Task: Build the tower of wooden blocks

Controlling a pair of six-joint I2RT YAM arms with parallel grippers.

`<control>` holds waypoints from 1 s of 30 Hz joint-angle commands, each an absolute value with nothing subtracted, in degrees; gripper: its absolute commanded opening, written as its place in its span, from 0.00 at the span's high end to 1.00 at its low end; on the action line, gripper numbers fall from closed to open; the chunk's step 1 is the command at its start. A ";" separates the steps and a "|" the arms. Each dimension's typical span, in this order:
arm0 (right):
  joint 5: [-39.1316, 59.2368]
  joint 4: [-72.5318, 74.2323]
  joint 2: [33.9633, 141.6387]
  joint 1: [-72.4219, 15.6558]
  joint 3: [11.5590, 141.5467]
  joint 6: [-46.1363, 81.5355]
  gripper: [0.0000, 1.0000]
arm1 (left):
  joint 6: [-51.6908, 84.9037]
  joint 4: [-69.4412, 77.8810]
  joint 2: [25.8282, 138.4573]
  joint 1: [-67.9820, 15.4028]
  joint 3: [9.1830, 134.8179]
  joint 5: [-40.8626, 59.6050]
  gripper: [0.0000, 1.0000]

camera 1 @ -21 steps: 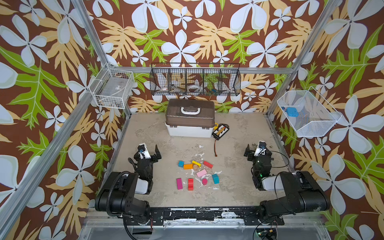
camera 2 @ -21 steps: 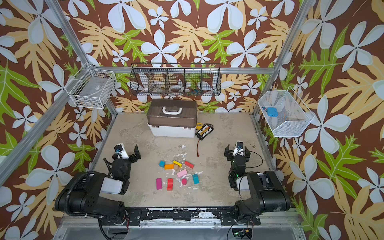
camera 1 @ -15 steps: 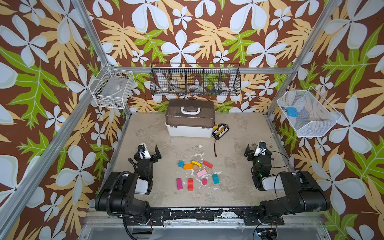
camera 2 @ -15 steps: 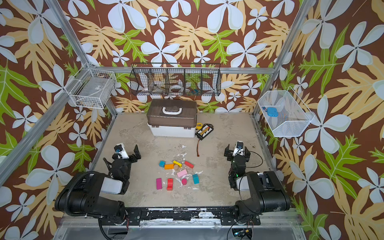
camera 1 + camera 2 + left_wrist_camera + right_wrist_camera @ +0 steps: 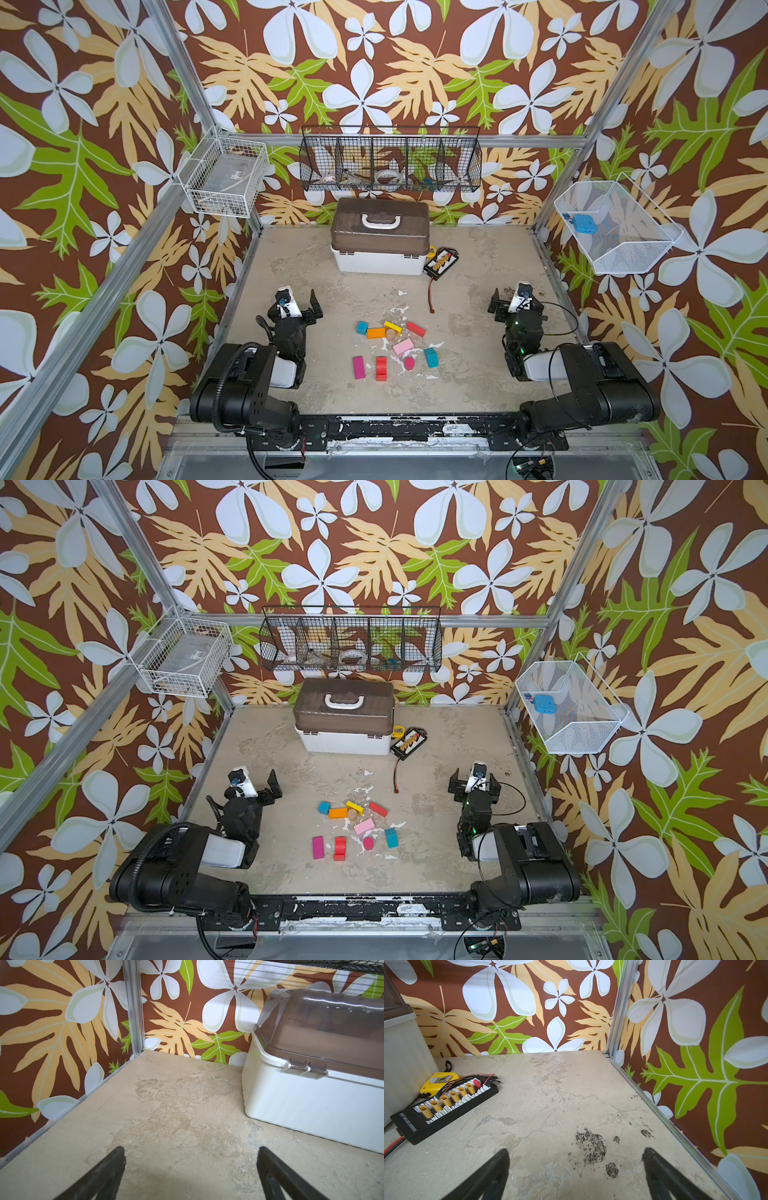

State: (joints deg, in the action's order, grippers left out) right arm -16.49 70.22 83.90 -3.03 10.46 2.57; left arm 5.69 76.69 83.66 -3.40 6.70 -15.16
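Partly seen items
White box is cut by the frame edge; black wire basket contents are too small to be identified.

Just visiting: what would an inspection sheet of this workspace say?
Surface: table worn and stained.
Job's things: wood blocks scattered mid-table, no tower yet.
Clutter: white box, black and yellow pack, at the back.
Grippers: left gripper and right gripper open, empty.
Cables: wire trails from the pack; black cable loops beside the right gripper.
Surroundings: floral walls, three wire baskets.
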 commanded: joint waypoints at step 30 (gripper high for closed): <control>16.59 24.73 50.19 -4.59 21.46 30.56 0.01 | 30.89 24.94 28.05 -3.16 7.28 -5.47 0.00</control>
